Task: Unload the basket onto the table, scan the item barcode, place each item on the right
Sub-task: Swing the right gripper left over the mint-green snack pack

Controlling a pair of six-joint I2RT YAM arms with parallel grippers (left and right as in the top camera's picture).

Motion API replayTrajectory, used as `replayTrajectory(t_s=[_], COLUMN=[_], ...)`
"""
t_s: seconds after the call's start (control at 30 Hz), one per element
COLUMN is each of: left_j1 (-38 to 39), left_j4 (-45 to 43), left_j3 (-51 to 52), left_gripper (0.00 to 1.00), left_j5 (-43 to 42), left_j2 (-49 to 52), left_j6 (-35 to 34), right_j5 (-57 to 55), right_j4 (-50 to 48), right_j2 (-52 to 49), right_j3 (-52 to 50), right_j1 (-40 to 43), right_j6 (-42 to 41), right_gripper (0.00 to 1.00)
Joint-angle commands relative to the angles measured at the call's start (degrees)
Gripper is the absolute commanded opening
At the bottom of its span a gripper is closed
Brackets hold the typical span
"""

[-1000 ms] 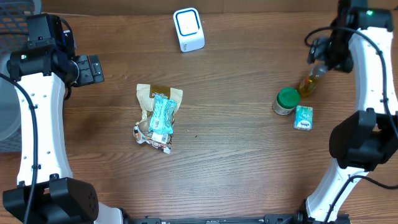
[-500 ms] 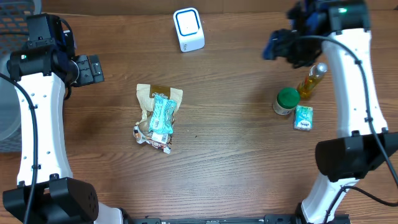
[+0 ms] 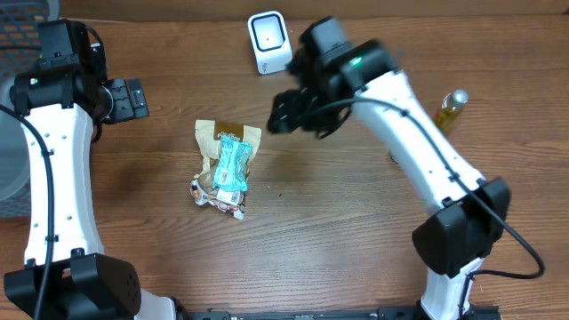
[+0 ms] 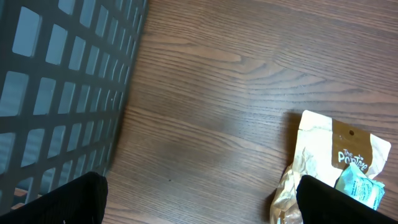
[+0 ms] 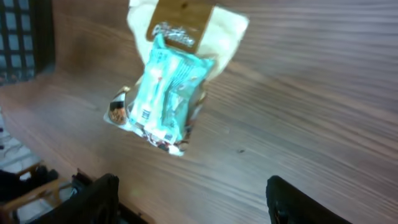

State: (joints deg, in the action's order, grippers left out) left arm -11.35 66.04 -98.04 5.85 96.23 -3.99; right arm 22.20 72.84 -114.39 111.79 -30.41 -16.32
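– Where's the item?
– The teal plastic packet point(image 3: 231, 164) lies left of centre on the wood-grain table point(image 3: 356, 222), on top of a cream paper pouch point(image 3: 218, 135) with a brown label and over crinkled foil wrappers.
– And your arms?
– My right arm stretches across the table. Its gripper point(image 3: 281, 114) hovers just beside the pile, fingers spread, holding nothing. My left gripper point(image 3: 133, 98) hangs wide apart, empty, near a dark grid basket point(image 4: 62, 81). The white, rounded scanner point(image 3: 269, 41) stands at the far edge.
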Motion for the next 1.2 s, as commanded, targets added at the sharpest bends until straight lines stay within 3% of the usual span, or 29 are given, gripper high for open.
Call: replayTrajectory(t_s=[0.0, 0.3, 0.33, 0.37, 0.4, 0.7, 0.77, 0.83, 0.9, 0.93, 1.0, 1.03, 1.1, 1.17], left_j1=[0.1, 0.1, 0.1, 0.1, 0.1, 0.1, 0.1, 0.1, 0.2, 0.5, 1.7, 2.5, 5.1, 7.8], left_j4=[0.0, 0.0, -0.1, 0.0, 0.0, -2.9, -4.8, -1.8, -3.1, -2.8, -0.1, 1.4, 4.5, 5.6], left_j3=[-1.1, -1.1, -1.1, -1.1, -1.1, -1.1, -1.1, -1.1, -1.1, -1.1, -1.0, -0.7, 0.6, 2.9], left_gripper=[1.00, 0.99, 1.00, 1.00, 1.00, 1.00, 1.00, 1.00, 1.00, 0.90, 0.39, 0.38, 0.53, 0.52], left_j5=[0.3, 0.3, 0.3, 0.3, 0.3, 0.0, -4.1, -15.6, -25.3, -30.2, -39.5, -40.5, -37.9, -33.7], left_j2=[-0.7, -0.7, -0.7, -0.7, -0.7, -0.7, -0.7, -0.7, -0.6, -0.4, -0.3, -0.2, -0.2, -0.2], left_j6=[1.2, 1.2, 1.2, 1.2, 1.2, 1.1, -1.6, -6.1, -4.9, -2.3, 5.2, 7.1, 8.4, 8.3], right_j5=[0.4, -3.8, -4.2, -4.6, -4.6, -4.5, -4.5, -4.6, -4.5, -4.6, -4.5, -4.5, -4.0, -3.8], right_j4=[-3.8, -6.8, -6.5, -6.4, -6.3, -3.2, -2.4, -1.8, -1.3, -1.1, -0.9, -0.9, -0.8, -1.3], right_j2=[-0.2, -0.2, -0.2, -0.2, -0.2, 0.4, 1.2, 1.8, 1.9, 1.9, 1.9, 1.9, 1.7, 1.7], right_j3=[-4.7, -8.0, -8.0, -8.1, -8.2, -8.3, -8.3, -8.3, -8.3, -8.3, -8.7, -9.0, -9.6, -10.6], right_j1=[-2.6, -3.9, -3.5, -3.1, -2.6, 2.0, 2.4, 2.9, 3.2, 3.3, 3.6, 3.7, 3.7, 3.6], right_j6=[-3.9, -4.7, -4.7, -4.8, -4.8, -6.4, -6.1, -6.0, -5.7, -5.8, -5.9, -6.2, -6.3, -6.2], right_gripper=[0.73, 0.80, 0.82, 0.96, 1.00, 1.00, 1.00, 1.00, 1.00, 1.00, 1.00, 1.00, 1.00, 1.00])
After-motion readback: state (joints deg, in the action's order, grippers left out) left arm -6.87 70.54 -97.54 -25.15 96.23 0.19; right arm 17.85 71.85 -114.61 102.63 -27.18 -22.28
